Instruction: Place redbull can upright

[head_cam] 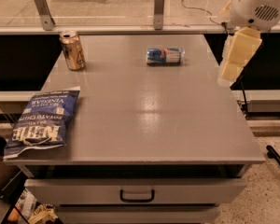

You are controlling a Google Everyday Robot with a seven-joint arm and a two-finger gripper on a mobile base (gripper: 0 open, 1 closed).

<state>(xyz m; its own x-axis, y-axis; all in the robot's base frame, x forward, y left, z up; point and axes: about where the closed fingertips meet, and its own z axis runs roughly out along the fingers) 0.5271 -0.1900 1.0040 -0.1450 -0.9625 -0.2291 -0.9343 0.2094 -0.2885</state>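
The redbull can, slim, blue and silver, lies on its side at the far middle of the grey table, its long axis running left to right. My gripper, a cream-coloured piece hanging below the white arm joint, hovers over the table's far right edge. It is to the right of the can, apart from it, and holds nothing that I can see.
A wider gold can stands upright at the far left. A blue chip bag lies at the near left corner, partly over the edge. A drawer with a handle sits under the tabletop. A rail with metal posts runs behind the table.
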